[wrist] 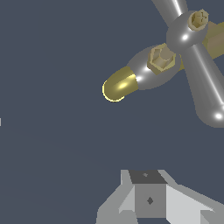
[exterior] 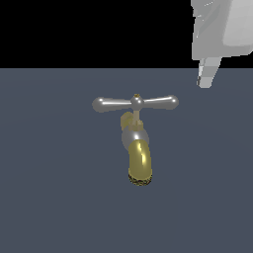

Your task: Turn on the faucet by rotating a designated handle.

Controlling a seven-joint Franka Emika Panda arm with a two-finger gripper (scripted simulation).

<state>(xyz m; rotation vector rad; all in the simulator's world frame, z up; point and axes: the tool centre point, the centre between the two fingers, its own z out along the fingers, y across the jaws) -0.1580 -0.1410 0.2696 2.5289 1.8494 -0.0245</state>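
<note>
Looking at the fingers first, you cannot tell how wide they stand: the exterior view shows only one pale fingertip (exterior: 206,74) poking down from the white gripper (exterior: 206,81) body at the exterior view's upper right, and the wrist view shows just a grey block of the gripper (wrist: 148,199) with nothing between its parts. You have hold of nothing; the gripper hangs in free space, apart from the tap.

Your nearest target is the handle (exterior: 135,103), a shiny silver crossbar lying level, its two tapering arms ending in rounded bulbs, with a ball hub and a tiny brass nub at the middle. Its bulb toward the exterior view's right is the end closest to your fingertip, though still clearly separate. In the wrist view the handle (wrist: 194,57) runs diagonally.

Below the hub, the faucet (exterior: 136,148) carries a thin brass stem, a rounded silver body and a curved golden spout (exterior: 140,160) with a dark rough rim, standing on the flat slate-blue floor (exterior: 49,197).
</note>
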